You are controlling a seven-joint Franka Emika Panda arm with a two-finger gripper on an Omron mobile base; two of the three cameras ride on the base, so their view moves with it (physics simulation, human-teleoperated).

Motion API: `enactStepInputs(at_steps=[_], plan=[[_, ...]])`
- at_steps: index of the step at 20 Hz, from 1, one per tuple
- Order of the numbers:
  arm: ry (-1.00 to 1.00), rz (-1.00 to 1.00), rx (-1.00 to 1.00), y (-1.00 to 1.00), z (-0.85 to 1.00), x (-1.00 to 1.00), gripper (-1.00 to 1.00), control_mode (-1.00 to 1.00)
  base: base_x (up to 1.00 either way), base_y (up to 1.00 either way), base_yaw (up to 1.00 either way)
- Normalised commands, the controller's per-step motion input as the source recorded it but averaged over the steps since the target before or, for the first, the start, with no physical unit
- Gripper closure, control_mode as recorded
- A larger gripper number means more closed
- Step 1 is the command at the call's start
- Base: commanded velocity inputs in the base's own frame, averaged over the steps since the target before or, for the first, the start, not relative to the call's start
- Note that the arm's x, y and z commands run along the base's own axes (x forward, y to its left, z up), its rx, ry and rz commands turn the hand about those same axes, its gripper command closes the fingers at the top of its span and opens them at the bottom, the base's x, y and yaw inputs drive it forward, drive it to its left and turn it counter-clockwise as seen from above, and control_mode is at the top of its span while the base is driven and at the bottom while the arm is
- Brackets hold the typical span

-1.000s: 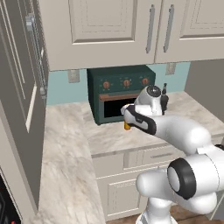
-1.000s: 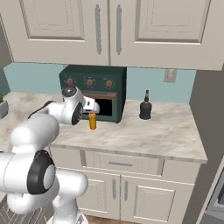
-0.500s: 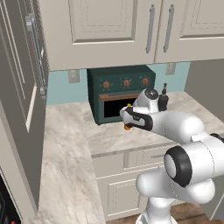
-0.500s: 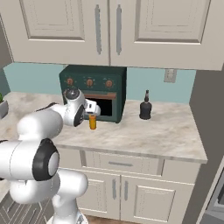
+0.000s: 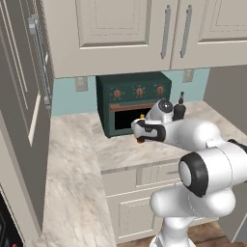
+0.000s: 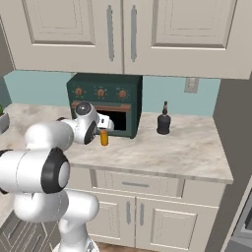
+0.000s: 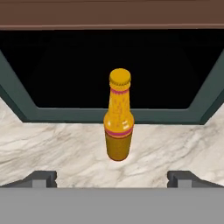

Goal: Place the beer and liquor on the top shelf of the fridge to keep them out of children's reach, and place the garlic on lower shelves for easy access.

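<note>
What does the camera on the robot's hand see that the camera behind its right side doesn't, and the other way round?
Hand view alone: both open fingertips, apart and short of the beer, and its yellowish cap up close. Right base view alone: the liquor further along the counter, the white cupboards above, and the arm itself. Shared: the upright beer on the marble counter before the green oven.

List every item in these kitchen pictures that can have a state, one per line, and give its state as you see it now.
beer: upright on the counter in front of the oven, not held.
liquor: upright on the counter, right of the oven, untouched.
claw: open, fingers wide apart, lined up on the beer but short of it.
oven: dark glass front, door closed.
upper cabinets: doors closed.
</note>
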Motion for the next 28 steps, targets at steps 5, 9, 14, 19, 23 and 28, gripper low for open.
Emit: enactStepInputs(at_steps=[5,9,14,19,23,28], plan=[[-0.03,0.0,0.0,0.0,-0.11,0.13,-1.0,-1.0,0.0,0.0,0.0],[-0.03,0.0,0.0,0.0,-0.17,0.11,-1.0,-1.0,0.0,0.0,0.0],[-0.02,0.0,0.0,0.0,-0.14,0.18,-1.0,-1.0,0.0,0.0,0.0],[-0.01,0.0,0.0,0.0,-0.1,0.22,-1.0,-1.0,0.0,0.0,0.0],[0.0,0.0,0.0,0.0,-0.12,0.23,-1.0,-1.0,0.0,0.0,0.0],[0.0,0.0,0.0,0.0,-0.14,0.22,-1.0,-1.0,0.0,0.0,0.0]])
